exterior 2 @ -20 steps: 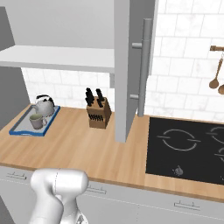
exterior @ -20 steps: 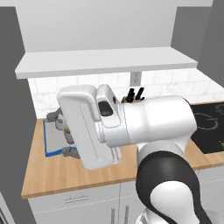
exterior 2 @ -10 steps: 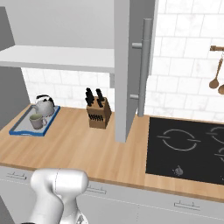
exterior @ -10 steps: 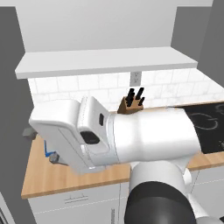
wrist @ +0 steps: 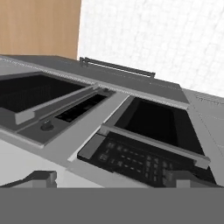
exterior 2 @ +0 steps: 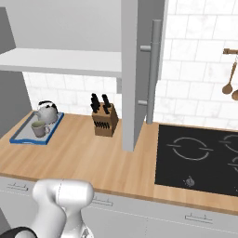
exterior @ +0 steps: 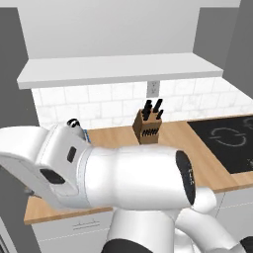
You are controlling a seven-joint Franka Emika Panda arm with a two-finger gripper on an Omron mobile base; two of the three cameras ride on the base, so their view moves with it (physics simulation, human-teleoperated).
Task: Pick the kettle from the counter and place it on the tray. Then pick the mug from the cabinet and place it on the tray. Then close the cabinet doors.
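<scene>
The silver-grey kettle (exterior 2: 46, 113) and the grey-beige mug (exterior 2: 39, 128) both stand on the blue-rimmed tray (exterior 2: 22, 136) at the counter's (exterior 2: 83, 158) left end. In the left base view my white arm covers most of the tray; the kettle's black handle (exterior: 74, 122) and a bit of blue rim (exterior: 85, 134) peek out above it. The cabinet's white shelf floor (exterior 2: 60, 62) lies bare. Its right door (exterior 2: 135, 69) stands open, edge-on, with a silver bar handle (exterior 2: 155, 69). In the hand view my gripper (wrist: 111, 181) is open, fingertips (wrist: 40, 178) wide apart with nothing between them.
A brown knife block (exterior 2: 104, 120) stands at the wall between tray and open door. The black stovetop (exterior 2: 200, 158) fills the counter's right part. Wooden spoons (exterior 2: 228, 83) hang on the tiled wall. The hand view looks at tilted dark grey appliance fronts (wrist: 144, 127).
In the left base view my arm has swung left and nearer the camera, now covering most of the tray. The right base view is unchanged but for a dark part of my arm now in the bottom left corner.
</scene>
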